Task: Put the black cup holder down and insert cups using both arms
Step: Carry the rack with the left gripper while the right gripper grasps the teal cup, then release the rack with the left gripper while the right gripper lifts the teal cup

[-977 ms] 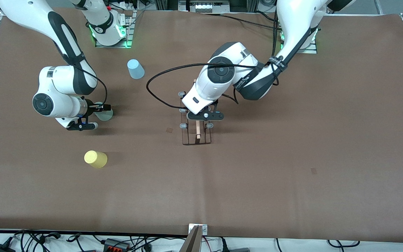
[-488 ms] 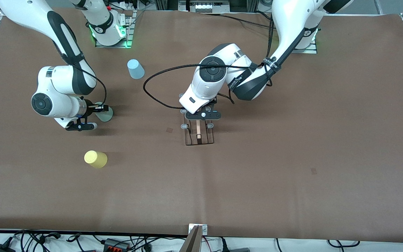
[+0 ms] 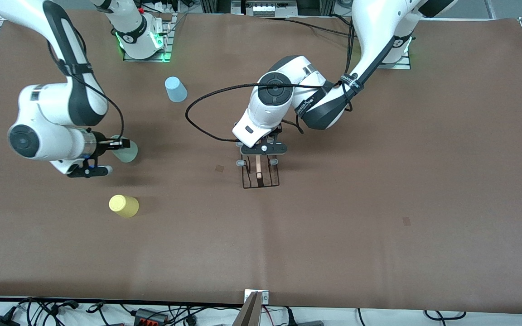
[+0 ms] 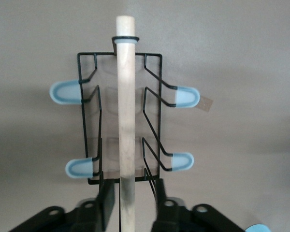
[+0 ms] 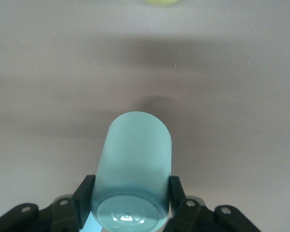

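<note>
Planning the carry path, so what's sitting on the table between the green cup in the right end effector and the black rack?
Nothing: in the front view, bare brown table runs between the green cup and the black rack.

The black wire cup holder stands mid-table, its wooden rod on top – green cup lifted, yellow cup and blue cup upside-down.

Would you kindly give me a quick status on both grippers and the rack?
Right gripper shut on green cup, up off the table. Left gripper open astride the rack's wooden rod. Blue cup, yellow cup waiting. Nothing in the way.
</note>
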Available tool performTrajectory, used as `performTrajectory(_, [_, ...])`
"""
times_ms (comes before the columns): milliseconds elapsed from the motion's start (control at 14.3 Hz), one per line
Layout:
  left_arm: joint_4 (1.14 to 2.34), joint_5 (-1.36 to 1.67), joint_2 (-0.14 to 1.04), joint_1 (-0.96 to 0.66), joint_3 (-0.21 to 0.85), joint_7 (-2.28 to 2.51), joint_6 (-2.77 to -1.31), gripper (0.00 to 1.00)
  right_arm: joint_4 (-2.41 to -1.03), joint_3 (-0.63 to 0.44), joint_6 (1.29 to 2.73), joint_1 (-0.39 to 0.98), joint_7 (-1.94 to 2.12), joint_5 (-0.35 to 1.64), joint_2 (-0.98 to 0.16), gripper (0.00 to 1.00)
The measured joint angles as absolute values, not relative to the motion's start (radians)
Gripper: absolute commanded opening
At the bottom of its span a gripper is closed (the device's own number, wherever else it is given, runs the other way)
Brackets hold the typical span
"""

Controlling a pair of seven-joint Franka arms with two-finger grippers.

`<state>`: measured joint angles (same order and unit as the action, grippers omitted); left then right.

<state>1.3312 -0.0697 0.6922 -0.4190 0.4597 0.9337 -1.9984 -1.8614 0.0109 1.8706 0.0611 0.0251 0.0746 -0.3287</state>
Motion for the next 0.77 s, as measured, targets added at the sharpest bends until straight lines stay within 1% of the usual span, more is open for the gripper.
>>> performTrajectory(209, [1.300, -0.070, 0.678, -0.364, 0.454, 0.950, -1.989, 0.62, -1.791, 0.013, 1.856, 0.113, 0.012, 0.081, -0.342, 0.24])
performTrajectory(419, [1.280, -0.070, 0.625, -0.232, 0.459, 0.933, -1.902, 0.70, -1.753, 0.014, 1.856, 0.184, -0.057, 0.082, -0.366, 0.24])
performTrajectory(488, [1.278, -0.070, 0.601, -0.194, 0.459, 0.926, -1.870, 0.97, -1.747, 0.014, 1.856, 0.206, -0.077, 0.082, -0.370, 0.24])
performTrajectory(558, [1.276, -0.070, 0.574, -0.162, 0.459, 0.924, -1.834, 1.00, -1.742, 0.014, 1.855, 0.224, -0.088, 0.082, -0.371, 0.24])
performTrajectory(698, [1.275, -0.070, 0.518, -0.099, 0.460, 0.913, -1.750, 1.00, -1.721, 0.015, 1.824, 0.256, -0.103, 0.086, -0.371, 0.24])
performTrajectory(767, [1.275, -0.069, 0.491, -0.065, 0.461, 0.895, -1.704, 1.00, -1.695, 0.015, 1.783, 0.274, -0.113, 0.102, -0.370, 0.24])
